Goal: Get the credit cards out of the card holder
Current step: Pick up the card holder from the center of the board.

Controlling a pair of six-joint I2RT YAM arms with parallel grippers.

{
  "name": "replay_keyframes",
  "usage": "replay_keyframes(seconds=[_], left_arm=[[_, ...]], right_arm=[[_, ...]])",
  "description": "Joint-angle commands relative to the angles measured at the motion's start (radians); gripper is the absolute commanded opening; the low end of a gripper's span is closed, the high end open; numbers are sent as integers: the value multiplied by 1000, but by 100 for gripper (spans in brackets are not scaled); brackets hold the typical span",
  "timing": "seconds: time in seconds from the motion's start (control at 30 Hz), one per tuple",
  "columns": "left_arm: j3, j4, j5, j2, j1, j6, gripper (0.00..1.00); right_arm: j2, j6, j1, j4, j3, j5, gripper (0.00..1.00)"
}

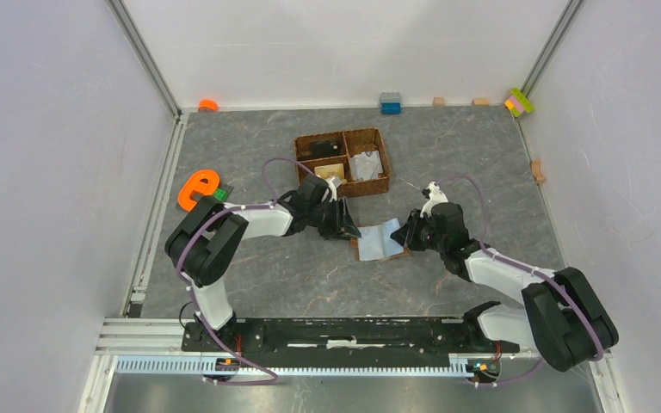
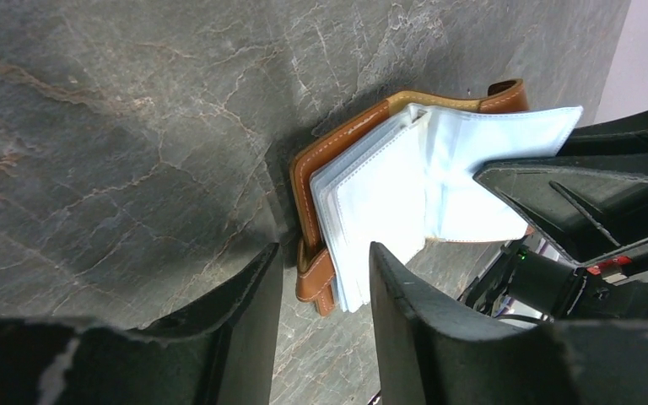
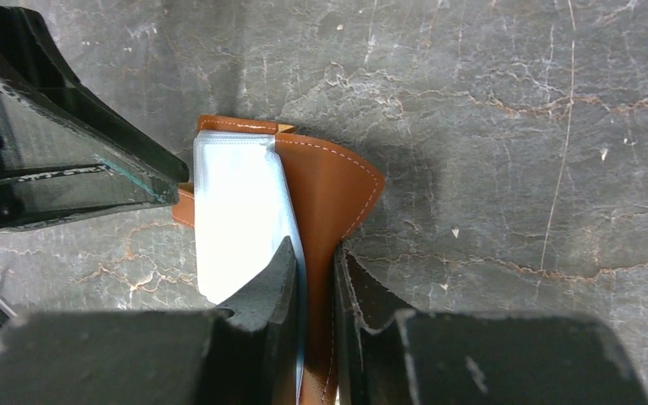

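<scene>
at the near edge the two black arms rise from their bases and reach inward over the grey marbled table. between them, about mid-table, lies the small brown leather bifold card holder, spread open with its pale grey-blue pocket pages showing. the left gripper comes at it from the left. its jaws stand apart, with the holder's strap end and a corner of the pale pages between the tips, and nothing is pinched. the right gripper comes from the right and is clamped tight on the holder's brown cover flap. one of its fingers is on the inner side against the pale pages and the other is outside on the leather. that flap curls up off the table. whether any card sits in the pockets cannot be told.

just beyond the left gripper stands a brown woven rectangular basket with compartments. a flat gold-tan credit card lies in its near-left compartment. pale grey-white pieces lie in the right one, too small to name surely.

near the table's left edge lies an orange plastic letter e, with a small green block just beside it. along the far wall sit a small orange piece, a blue brick, two little wooden blocks and a pink, yellow and green brick stack.
</scene>
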Motion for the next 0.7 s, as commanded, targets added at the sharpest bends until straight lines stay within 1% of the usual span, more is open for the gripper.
replay_keyframes(seconds=[0.0, 0.17, 0.3, 0.4, 0.57, 0.6, 0.67], left_arm=[[-18, 62, -10, -52, 3, -33, 50], [-72, 212, 58, -82, 2, -67, 54], [-128, 283, 38, -164, 3, -58, 56], [-180, 372, 42, -209, 3, -70, 58], [-257, 560, 76, -267, 3, -103, 66], [-271, 589, 79, -282, 4, -106, 70], [-291, 632, 84, -309, 4, -107, 74]], right_arm=[[-48, 1, -17, 66, -18, -44, 0], [-101, 41, -54, 198, -81, -156, 0], [-174, 68, -75, 265, -116, -208, 0], [-237, 80, -93, 284, -125, -241, 0], [-347, 117, -124, 318, -139, -294, 0], [-366, 121, -128, 320, -141, -303, 0], [-405, 124, -138, 310, -138, -306, 0]])
